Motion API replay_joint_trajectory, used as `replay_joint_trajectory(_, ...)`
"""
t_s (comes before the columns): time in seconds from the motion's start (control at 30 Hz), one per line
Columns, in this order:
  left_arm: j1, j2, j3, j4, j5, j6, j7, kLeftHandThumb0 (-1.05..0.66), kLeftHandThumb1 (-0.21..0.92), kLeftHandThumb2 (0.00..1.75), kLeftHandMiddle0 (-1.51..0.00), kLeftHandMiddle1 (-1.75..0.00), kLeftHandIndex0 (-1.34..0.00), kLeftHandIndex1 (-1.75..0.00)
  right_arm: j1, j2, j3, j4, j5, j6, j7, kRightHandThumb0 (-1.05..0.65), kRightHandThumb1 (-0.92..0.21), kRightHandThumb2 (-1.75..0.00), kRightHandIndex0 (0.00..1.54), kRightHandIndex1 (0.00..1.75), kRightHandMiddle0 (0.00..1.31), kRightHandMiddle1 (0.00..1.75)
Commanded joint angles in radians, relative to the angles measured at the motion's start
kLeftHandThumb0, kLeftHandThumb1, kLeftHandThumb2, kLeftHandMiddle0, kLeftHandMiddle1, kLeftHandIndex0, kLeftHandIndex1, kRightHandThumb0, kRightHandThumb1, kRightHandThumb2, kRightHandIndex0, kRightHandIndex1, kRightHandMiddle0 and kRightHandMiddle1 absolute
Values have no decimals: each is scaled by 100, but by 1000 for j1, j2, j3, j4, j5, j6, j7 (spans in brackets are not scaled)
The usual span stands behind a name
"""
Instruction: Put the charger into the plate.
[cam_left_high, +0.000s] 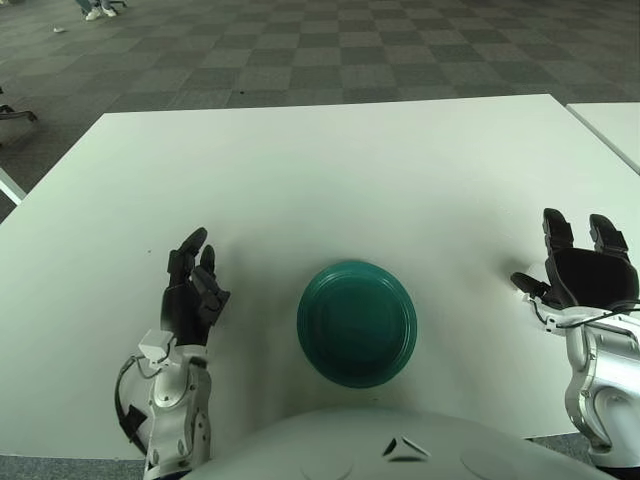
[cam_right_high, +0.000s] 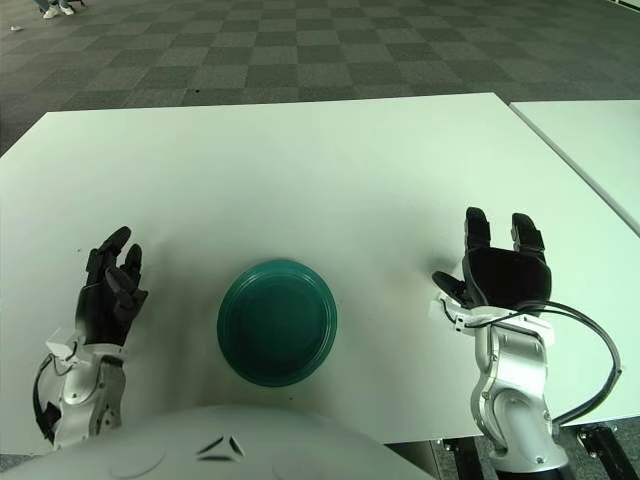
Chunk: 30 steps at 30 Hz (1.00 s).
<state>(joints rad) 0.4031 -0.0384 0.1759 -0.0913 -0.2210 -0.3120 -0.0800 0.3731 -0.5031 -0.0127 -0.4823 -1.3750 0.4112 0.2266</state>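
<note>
A dark green plate (cam_left_high: 356, 322) sits at lower centre of the white counter (cam_left_high: 330, 170), nothing in it; a white charger shows, partly hidden by the right hand's thumb. At lower left the left hand (cam_left_high: 193, 290), at lower right the right hand (cam_left_high: 578, 268), both with fingers spread wide, holding nothing.

The plate (cam_left_high: 356, 322) looks like smooth green plastic with a slight sheen. The worktop (cam_left_high: 330, 180) is matt white and smooth. Both hands' fingers (cam_right_high: 478, 232) appear matt black plastic; the floor (cam_left_high: 330, 50) looks like chequered grey carpet.
</note>
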Motion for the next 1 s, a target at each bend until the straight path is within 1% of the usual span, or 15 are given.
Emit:
replay_joint_trajectory(0.0, -13, 6, 6, 9, 8, 3, 5, -96, 92, 105, -26, 0, 0, -74, -8, -14, -15, -25, -49, 0, 67, -105, -92, -87, 6, 2, 0, 0)
replay_joint_trajectory(0.27, -24, 3, 8, 6, -9, 8, 0, -96, 92, 105, -27, 0, 0, -75, 1, -1, -37, -52, -112, -3, 170, -105, -92, -92, 10, 3, 0, 0)
replay_joint_trajectory(0.33, -34, -14, 9, 8, -53, 13, -9, -96, 92, 107, -29, -1, 0, -80, 8, 7, -41, -58, -125, -2, 184, -105, -92, -93, 11, 3, 0, 0)
replay_joint_trajectory(0.47, -62, -28, 33, 65, -122, 27, -18, -96, 92, 108, -31, -2, 0, -85, 17, 20, -51, -63, -142, -3, 199, -105, -92, -94, 11, 4, 1, 0)
replay_joint_trajectory(0.6, -74, -38, 40, 62, -163, 28, -28, -96, 92, 106, -33, -3, 0, -89, 23, 30, -61, -61, -160, -1, 215, -105, -92, -94, 13, 4, 1, 1)
replay_joint_trajectory(0.73, -81, -60, 39, 57, -187, 6, -37, -96, 92, 105, -35, -4, 0, -92, 35, 26, -81, -56, -153, -7, 221, -105, -92, -93, 17, 5, 2, 1)
replay_joint_trajectory(0.9, -87, -74, 39, 59, -176, -26, -41, -96, 92, 105, -37, -5, 0, -98, 42, 22, -97, -51, -138, -19, 225, -105, -92, -90, 18, 5, 1, 1)
replay_joint_trajectory(0.97, -88, -77, 36, 60, -167, -44, -48, -95, 92, 105, -38, -6, 0, -100, 48, 20, -105, -47, -126, -25, 224, -105, -92, -86, 18, 5, 1, 2)
